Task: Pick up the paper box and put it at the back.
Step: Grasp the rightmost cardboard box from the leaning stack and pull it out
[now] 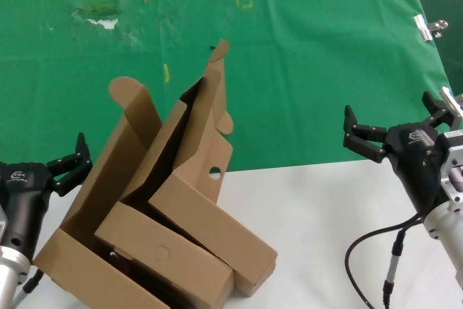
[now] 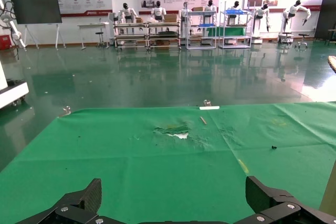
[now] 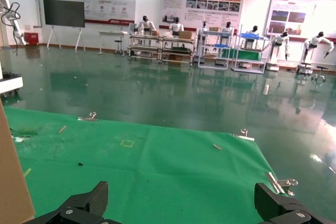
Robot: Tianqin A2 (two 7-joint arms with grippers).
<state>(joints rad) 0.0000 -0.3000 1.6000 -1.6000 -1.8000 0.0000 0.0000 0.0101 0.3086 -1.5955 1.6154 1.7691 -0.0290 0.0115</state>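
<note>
The paper box (image 1: 205, 146), a shallow brown mailer with a punched round hole, leans tilted and partly open in a pile of cardboard at the front left. Its lid tip reaches over the green cloth (image 1: 304, 56) at the back. My left gripper (image 1: 71, 164) is open and empty, just left of the pile. My right gripper (image 1: 394, 127) is open and empty at the right, over the line where cloth meets white table. The left wrist view shows its open gripper (image 2: 176, 205) above green cloth (image 2: 157, 166). The right wrist view shows the same for its gripper (image 3: 184, 205).
A bigger carton (image 1: 108, 179) with a tall rounded flap holds the pile. A brown box (image 1: 163, 255) with an unpunched circle mark lies in front. The white tabletop (image 1: 325, 215) spreads to the right. A metal clip (image 1: 432, 28) pins the cloth's right edge. A cardboard edge (image 3: 11, 182) shows in the right wrist view.
</note>
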